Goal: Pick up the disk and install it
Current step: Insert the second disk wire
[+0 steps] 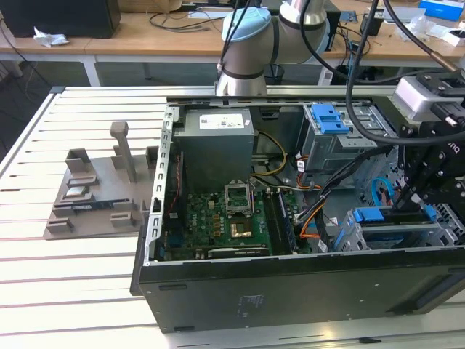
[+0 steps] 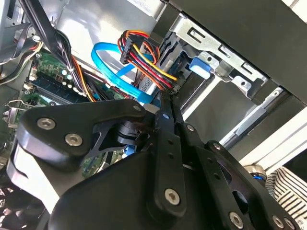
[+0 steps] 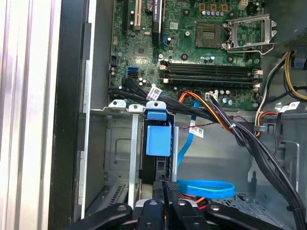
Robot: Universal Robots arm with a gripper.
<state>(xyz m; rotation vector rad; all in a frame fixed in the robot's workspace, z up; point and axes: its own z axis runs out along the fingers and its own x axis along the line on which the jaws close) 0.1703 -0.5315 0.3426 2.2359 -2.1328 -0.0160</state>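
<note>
While the arm reaches into the open computer case at the exterior view's right, its black hand hangs low over the drive cage near the case's front corner. The disk sits on edge in that cage, its blue carrier rail showing along the top, directly under the hand. In the first wrist view the disk appears as a dark slab with a blue plastic tab standing in a slot between grey metal walls, just ahead of the hand. The fingers lie pressed close together, narrow, their tips at the disk's near edge; whether they actually pinch it cannot be told. In the second wrist view the hand points toward the bundle of red, yellow and orange wires and a blue ribbon cable. Beyond the cage lies the green motherboard. The case rests on a white slatted tabletop.
</note>
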